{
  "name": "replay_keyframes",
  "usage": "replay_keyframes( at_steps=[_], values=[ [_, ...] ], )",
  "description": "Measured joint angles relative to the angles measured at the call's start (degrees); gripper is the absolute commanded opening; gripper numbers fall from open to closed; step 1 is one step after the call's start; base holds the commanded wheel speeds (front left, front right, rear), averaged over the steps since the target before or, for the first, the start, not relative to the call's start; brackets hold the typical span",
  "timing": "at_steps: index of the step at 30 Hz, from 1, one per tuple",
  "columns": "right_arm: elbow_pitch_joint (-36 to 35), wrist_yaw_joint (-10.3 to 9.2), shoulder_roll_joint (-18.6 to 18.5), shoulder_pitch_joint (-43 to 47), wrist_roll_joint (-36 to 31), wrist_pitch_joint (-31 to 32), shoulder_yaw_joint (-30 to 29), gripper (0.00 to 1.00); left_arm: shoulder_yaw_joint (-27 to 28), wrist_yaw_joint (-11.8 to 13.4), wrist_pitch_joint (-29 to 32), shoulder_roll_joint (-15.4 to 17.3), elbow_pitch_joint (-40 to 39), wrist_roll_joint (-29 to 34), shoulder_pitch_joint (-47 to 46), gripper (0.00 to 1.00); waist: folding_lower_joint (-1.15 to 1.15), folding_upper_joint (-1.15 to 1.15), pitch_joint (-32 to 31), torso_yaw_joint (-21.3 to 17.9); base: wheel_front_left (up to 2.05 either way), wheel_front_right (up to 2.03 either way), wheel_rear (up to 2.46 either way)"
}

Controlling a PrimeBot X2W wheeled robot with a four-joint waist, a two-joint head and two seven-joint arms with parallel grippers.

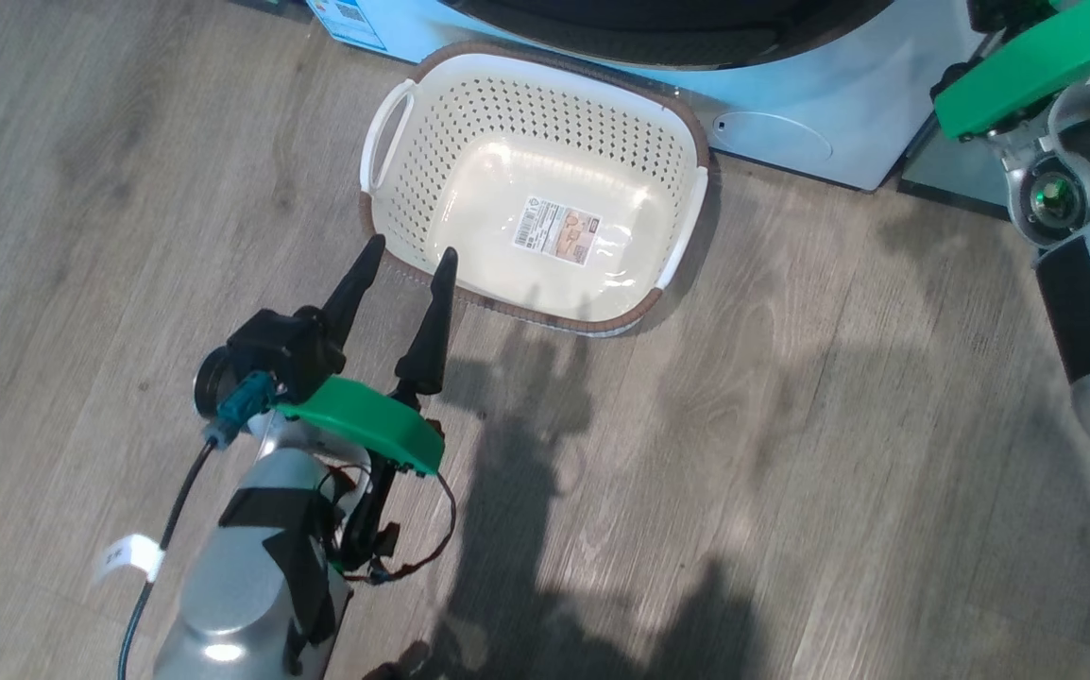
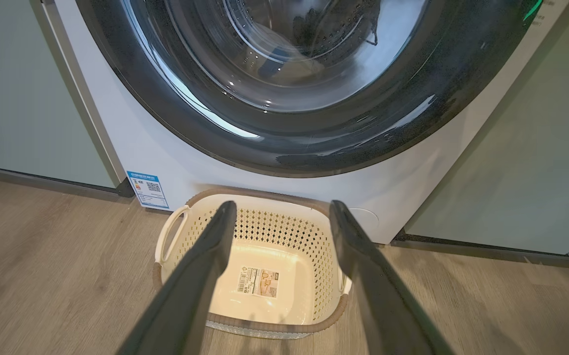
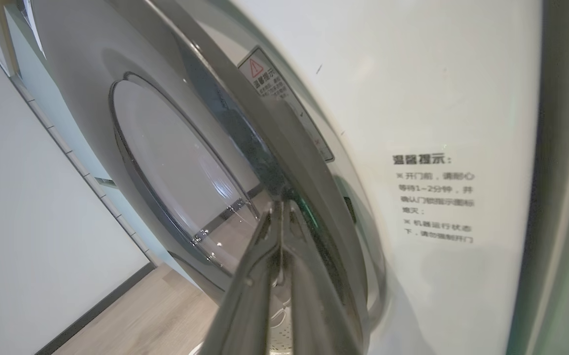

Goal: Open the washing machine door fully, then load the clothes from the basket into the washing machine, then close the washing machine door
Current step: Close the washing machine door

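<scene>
The cream basket stands on the floor right in front of the washing machine, holding nothing but the label on its floor. My left gripper is open, its tips over the basket's near left rim. From the left wrist, the gripper points at the basket and the washing machine door, which looks flat against the white front. A pale mass shows behind the glass; I cannot tell if it is the clothes. My right gripper is shut, tips at the door's rim.
Pale green cabinets flank the machine on the left and on the right. A blue sticker marks the machine's lower left corner. My right forearm rises along the right edge. Wooden floor spreads in front.
</scene>
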Motion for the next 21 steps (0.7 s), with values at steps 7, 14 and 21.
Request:
replay_keyframes(
  at_steps=[7,14,21],
  values=[
    [0.2,0.0,0.0,-1.1,-0.8,0.0,-0.2,0.0,-0.1,0.0,0.0,-0.1,0.0,0.0,-0.6,1.0,0.0,0.0,0.7,0.0,0.0,0.0,0.0],
    [0.5,0.0,0.0,-1.1,-1.0,-0.1,0.4,0.0,0.0,0.0,0.0,-0.1,0.0,-0.2,-1.2,1.0,0.0,0.0,0.7,0.1,0.0,0.0,0.0],
    [-1.5,0.0,-0.2,-0.1,1.5,-0.1,6.6,0.0,0.6,0.0,0.0,-0.2,0.5,-0.2,-1.2,1.0,0.0,0.0,-1.8,-0.1,0.0,0.0,0.0]
  ],
)
